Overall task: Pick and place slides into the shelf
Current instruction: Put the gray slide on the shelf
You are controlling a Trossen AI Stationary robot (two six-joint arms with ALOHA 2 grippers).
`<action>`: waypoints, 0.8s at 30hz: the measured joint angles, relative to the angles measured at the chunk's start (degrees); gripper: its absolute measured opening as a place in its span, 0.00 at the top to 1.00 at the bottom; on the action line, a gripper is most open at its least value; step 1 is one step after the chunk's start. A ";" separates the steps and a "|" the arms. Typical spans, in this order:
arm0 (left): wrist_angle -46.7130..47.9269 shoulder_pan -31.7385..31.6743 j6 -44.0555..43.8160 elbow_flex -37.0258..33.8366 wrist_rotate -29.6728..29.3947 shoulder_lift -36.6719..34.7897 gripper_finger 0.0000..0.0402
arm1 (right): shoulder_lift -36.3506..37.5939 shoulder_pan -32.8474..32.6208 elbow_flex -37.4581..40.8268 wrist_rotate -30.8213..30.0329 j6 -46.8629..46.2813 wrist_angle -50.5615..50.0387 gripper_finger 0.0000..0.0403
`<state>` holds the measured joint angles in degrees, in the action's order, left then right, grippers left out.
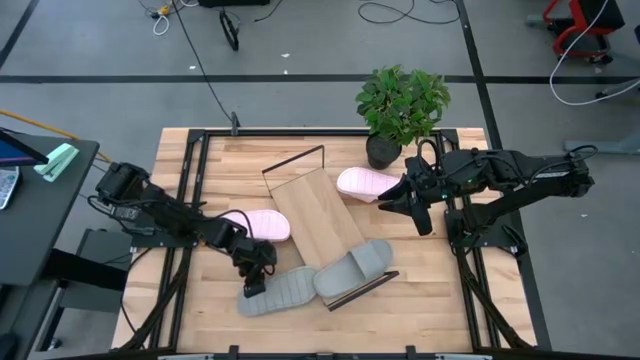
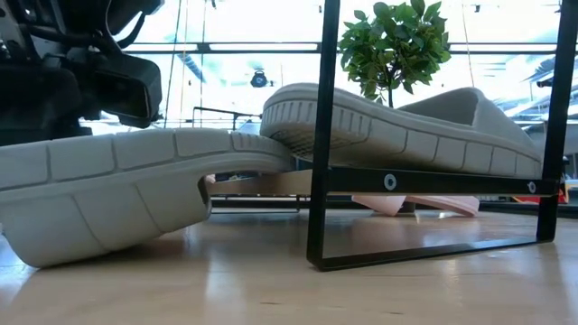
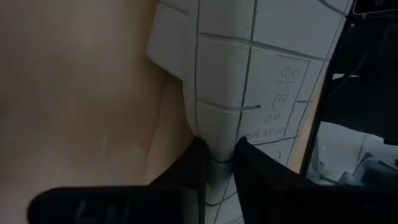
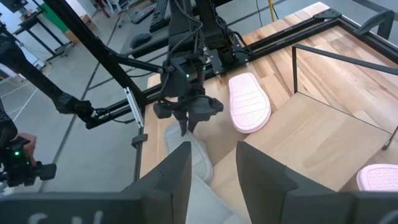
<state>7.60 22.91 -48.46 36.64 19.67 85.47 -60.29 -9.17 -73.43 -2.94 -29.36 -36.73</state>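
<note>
One grey-green slide (image 1: 282, 292) lies sole up on the table near the near edge, its far end tucked under the tip of the second grey-green slide (image 1: 357, 268). That second slide sits on the near end of the light-wood shelf (image 1: 318, 222), by its wire frame (image 2: 323, 135). A pink slide (image 1: 256, 224) lies left of the shelf, and another pink slide (image 1: 364, 183) lies to its right. My left gripper (image 1: 254, 280) is shut on the upturned slide. My right gripper (image 1: 405, 205) hovers open just right of the right-hand pink slide. My left gripper pinches the side rim of the upturned grey-green slide's sole (image 3: 219, 163) between its two fingers (image 3: 189, 171), near the slide's left end. The fingers come from above, pointing down. The slide's left end rests on the table (image 2: 54, 244), and its other end lies under the second slide's tip.
A potted plant (image 1: 400, 105) stands at the table's far edge, close behind my right arm. Dark metal rails (image 1: 190, 180) run along the tabletop's left and right sides. A dark side table (image 1: 40, 190) stands left of the tabletop.
</note>
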 joint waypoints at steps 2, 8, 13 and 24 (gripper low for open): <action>0.02 0.47 -1.44 0.00 0.11 -0.01 0.86 | 0.00 -0.02 0.00 0.00 0.08 0.00 0.67; 0.55 1.73 -6.69 0.02 0.50 -0.08 0.87 | 0.00 0.00 0.00 0.02 0.71 -0.03 0.67; 0.85 1.78 -10.37 0.02 4.00 -0.44 0.87 | 0.00 -0.02 0.00 0.02 1.00 -0.08 0.67; 0.40 3.90 -17.20 0.11 6.28 -4.17 0.88 | 0.00 -0.02 0.00 0.05 1.09 -0.70 0.67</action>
<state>7.99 26.81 -65.65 36.75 25.95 81.30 -60.29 -9.19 -73.43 -2.89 -28.27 -37.43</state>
